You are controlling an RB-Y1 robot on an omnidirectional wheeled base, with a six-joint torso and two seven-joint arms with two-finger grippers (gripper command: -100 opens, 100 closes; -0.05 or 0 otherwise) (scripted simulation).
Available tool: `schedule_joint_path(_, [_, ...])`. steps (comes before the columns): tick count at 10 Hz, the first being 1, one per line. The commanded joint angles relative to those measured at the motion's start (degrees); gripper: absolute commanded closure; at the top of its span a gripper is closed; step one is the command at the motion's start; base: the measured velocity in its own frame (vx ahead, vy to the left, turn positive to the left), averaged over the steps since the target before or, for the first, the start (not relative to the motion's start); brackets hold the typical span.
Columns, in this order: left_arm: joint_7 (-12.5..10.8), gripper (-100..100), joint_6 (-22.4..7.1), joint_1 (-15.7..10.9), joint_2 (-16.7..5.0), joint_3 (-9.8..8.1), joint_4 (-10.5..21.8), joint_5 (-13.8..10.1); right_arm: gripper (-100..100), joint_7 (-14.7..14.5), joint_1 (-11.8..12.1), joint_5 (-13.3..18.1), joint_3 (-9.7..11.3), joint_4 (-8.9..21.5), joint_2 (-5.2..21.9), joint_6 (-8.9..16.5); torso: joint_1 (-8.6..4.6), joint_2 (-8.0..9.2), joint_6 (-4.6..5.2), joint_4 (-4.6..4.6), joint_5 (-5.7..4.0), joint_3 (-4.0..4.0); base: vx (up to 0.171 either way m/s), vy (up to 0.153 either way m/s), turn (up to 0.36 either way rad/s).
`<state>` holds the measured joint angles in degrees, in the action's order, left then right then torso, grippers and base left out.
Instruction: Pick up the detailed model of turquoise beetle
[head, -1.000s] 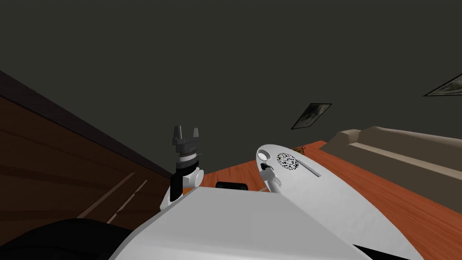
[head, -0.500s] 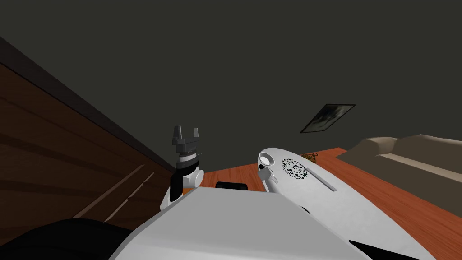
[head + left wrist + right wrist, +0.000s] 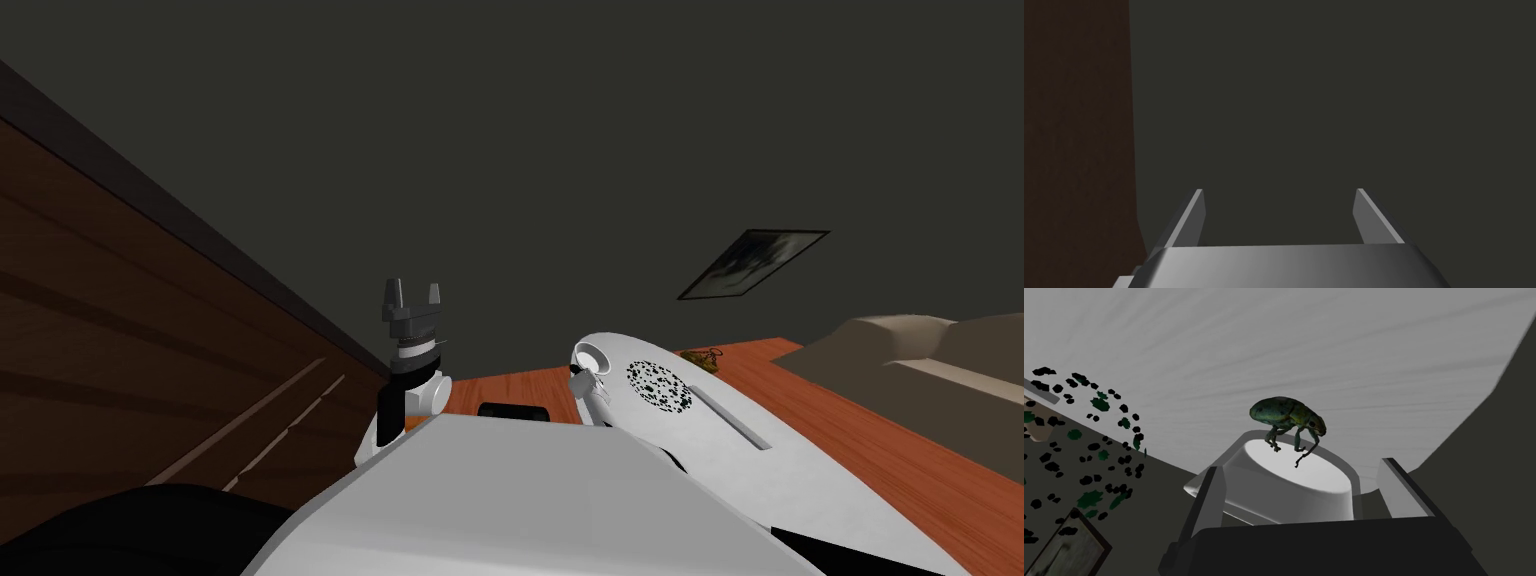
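Nearest on the left, the left gripper (image 3: 411, 291) stands upright over its arm with its two fingers set apart and nothing between them. It sits at the same spot in the head view as a second ago. To the right of it, the right gripper (image 3: 1301, 465) reaches over the near end of a white table (image 3: 800, 480). Its fingers (image 3: 1210, 498) are spread wide and grip nothing.

Just beyond those fingers stands a white bowl (image 3: 1294, 488). The beetle (image 3: 1288, 415), dark green with a yellowish sheen, is at the bowl's far rim with its legs hanging over the opening. I cannot tell whether it stands on the rim or on the table just behind.

Farther along the table, right of the bowl, lies a round patch of black and green specks (image 3: 658, 386).

Beyond the table the orange wooden floor (image 3: 880, 420) runs to a beige sofa (image 3: 930, 345) on the far right, and a framed picture (image 3: 752, 263) hangs on the dark wall (image 3: 520, 150).

Since a second ago the whole head view has swung. The picture, the sofa and the table's far end now lie farther right, and the brown panel (image 3: 120, 330) on the left takes more room. That is my own turn, not theirs.
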<state>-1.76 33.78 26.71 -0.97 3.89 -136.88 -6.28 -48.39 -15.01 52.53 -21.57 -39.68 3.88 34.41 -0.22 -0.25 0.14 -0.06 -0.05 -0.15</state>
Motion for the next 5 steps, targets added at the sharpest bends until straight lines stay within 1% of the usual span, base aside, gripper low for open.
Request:
schedule_joint_path(1, [0.0, 0, 0.0, 0.0, 0.0, 0.0, 0.0, 0.0, 0, 0.0, 0.0, 0.0, 0.0, 0.0, 0.0, 0.0, 0.0, 0.0, 0.0, 0.0, 0.0, 0.0, 0.004, -0.009, -0.003])
schedule_joint_path(2, [0.0, 0, 0.0, 0.0, 0.0, 0.0, 0.0, 0.0, -100, 1.6, 1.5, 0.0, 0.8, 0.5, 1.0, -1.6, 0.14, 0.07, -0.01, 0.02, 0.03, 0.04, 0.051, 0.003, 0.024])
schedule_joint_path(3, [0.0, 0, 0.0, 0.0, 0.0, 0.01, 0.0, 0.0, -100, 2.0, 1.8, 0.1, 1.0, 0.7, 1.3, -2.0, 0.2, -0.02, 0.0, 0.0, 0.05, 0.0, 0.074, 0.01, 0.009])
schedule_joint_path(5, [0.0, 0, 0.0, 0.0, 0.0, 0.01, 0.0, 0.0, -100, 3.6, 3.3, 0.1, 1.8, 1.2, 2.3, -3.7, 0.23, -0.16, -0.01, -0.03, 0.06, -0.08, 0.076, 0.008, 0.013])
